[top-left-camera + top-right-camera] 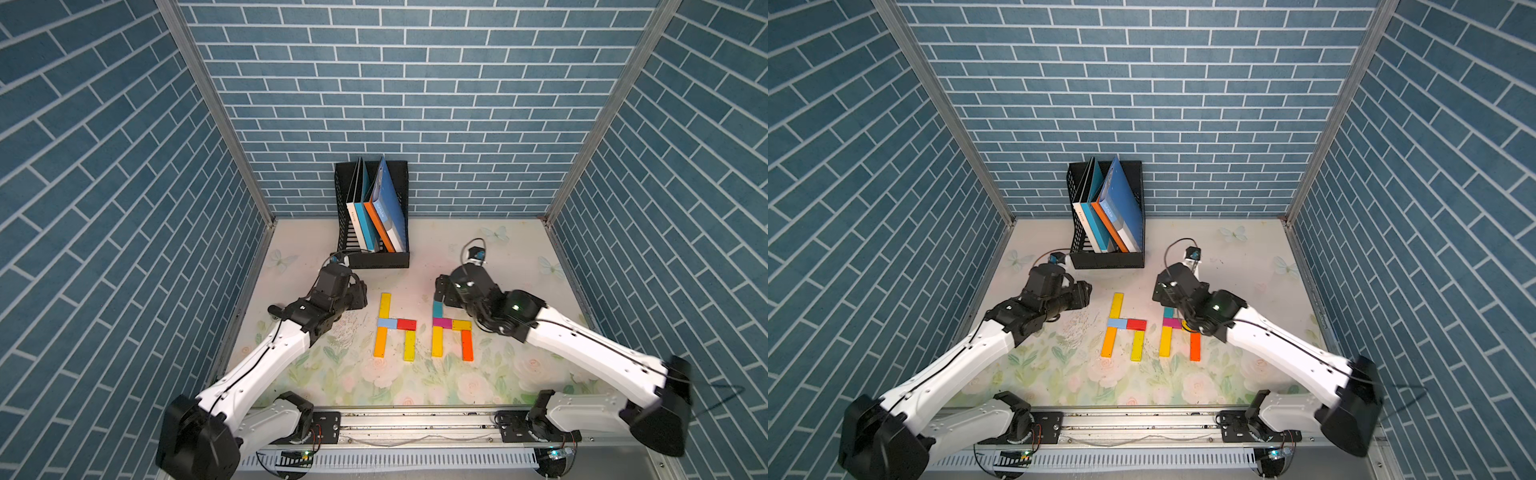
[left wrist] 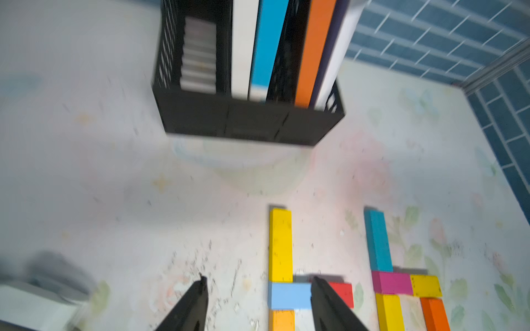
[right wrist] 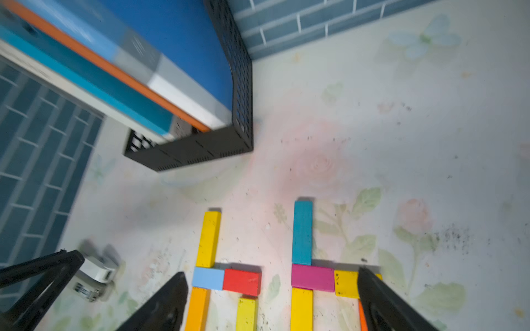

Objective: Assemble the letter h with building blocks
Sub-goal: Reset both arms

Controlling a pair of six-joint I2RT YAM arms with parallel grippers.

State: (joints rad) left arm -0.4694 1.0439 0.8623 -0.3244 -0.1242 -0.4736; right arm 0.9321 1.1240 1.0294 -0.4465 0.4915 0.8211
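**A:** What's hard to make out?

**B:** Starting big: the counter (image 1: pixel 519 374) carries a file rack (image 1: pixel 376 261) at the middle of its back edge, and the book spines (image 1: pixel 378 228) are unreadable.

**A:** And the letters?

**B:** Two lie side by side mid-counter. The left letter h (image 1: pixel 386 323) shows whole. On the right letter h (image 1: pixel 441 322), the right arm (image 1: pixel 582 349) covers the far end of the teal block (image 1: pixel 437 308).

**A:** Pincers?

**B:** Both wrist views are blurred and crop the letters' legs. The left pincer (image 2: pixel 258 279) is apart and empty, beside the left stem. The right pincer (image 3: pixel 271 272) is spread wide, also empty.
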